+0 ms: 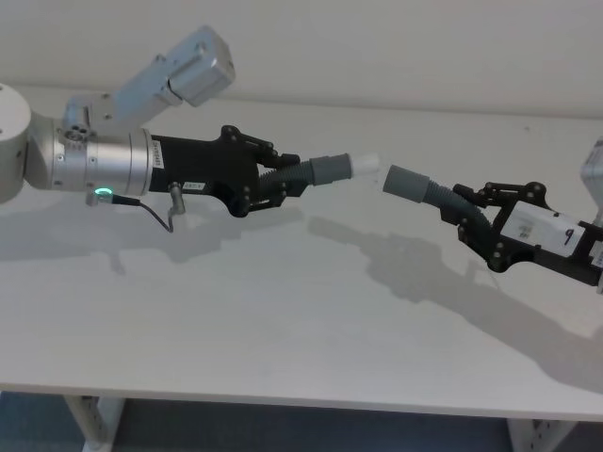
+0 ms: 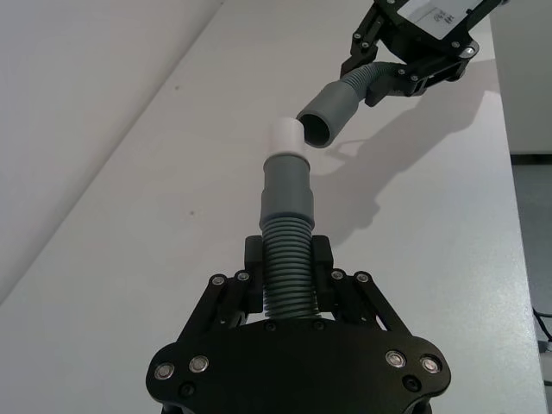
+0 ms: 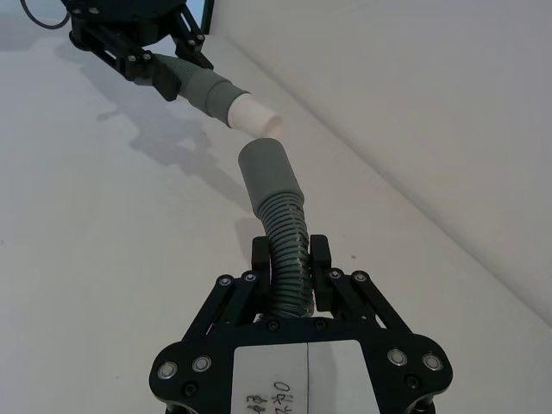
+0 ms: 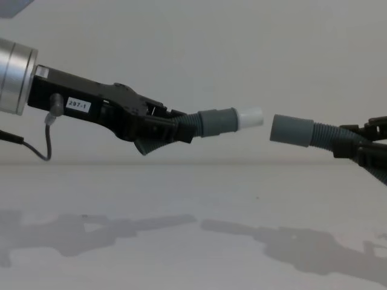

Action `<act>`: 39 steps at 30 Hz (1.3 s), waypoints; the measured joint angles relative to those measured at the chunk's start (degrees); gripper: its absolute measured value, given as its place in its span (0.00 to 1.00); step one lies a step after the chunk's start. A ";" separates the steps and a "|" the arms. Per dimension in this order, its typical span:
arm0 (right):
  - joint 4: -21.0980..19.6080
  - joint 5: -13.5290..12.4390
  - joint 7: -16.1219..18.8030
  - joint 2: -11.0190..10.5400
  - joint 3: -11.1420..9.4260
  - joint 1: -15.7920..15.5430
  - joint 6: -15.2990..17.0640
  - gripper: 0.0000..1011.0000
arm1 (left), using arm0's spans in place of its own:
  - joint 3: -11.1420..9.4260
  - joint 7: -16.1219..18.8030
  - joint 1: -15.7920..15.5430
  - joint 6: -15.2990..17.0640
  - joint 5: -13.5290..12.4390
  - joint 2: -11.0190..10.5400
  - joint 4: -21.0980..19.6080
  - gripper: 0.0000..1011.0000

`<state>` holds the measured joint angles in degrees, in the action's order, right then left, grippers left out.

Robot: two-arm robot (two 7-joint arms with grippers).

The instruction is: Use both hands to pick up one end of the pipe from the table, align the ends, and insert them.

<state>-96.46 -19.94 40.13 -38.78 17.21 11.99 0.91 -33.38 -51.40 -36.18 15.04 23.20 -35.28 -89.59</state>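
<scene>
My left pincer (image 1: 283,184) is clamped on the ribbed part of one pipe piece (image 1: 316,172), held up in the air above the white surface (image 1: 283,320). In the head view it comes in from nine o'clock, and the piece points toward three o'clock. The smooth grey cuff (image 4: 216,121) sticks out past my fingertips and ends in the white tapered tip (image 4: 249,117). In my left wrist view the ribbed hose (image 2: 287,267) runs straight between the two black fingers (image 2: 323,259).

My right pincer (image 1: 476,224) is closed on the ribbed part of the other pipe piece (image 1: 429,190), also lifted off the surface, entering the head view from about four o'clock. Its plain open socket (image 2: 329,114) faces the white tip. In my right wrist view the hose (image 3: 289,259) bends up out of the fingers (image 3: 321,259) to the cuff (image 3: 267,172).

The two ends are near each other but apart: in the chest view a clear gap lies between tip and socket (image 4: 291,130), with the socket sitting slightly lower. Both pincers cast shadows on the surface beneath.
</scene>
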 joint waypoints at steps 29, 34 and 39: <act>-0.05 -2.19 -0.27 -1.17 0.84 0.89 0.74 0.26 | -2.64 -0.19 -1.63 0.46 0.47 0.32 0.71 0.31; 0.02 -2.36 -0.39 -1.30 1.04 1.01 0.77 0.26 | -2.97 -0.34 -1.83 0.41 0.73 0.42 0.83 0.31; 0.11 -2.62 -0.53 -1.49 1.35 1.14 0.76 0.26 | -3.36 -0.53 -2.09 0.08 1.20 0.59 0.92 0.31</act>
<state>-96.34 -22.55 39.60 -40.27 18.56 13.13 1.67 -36.73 -51.94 -38.27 15.12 24.40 -34.69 -88.67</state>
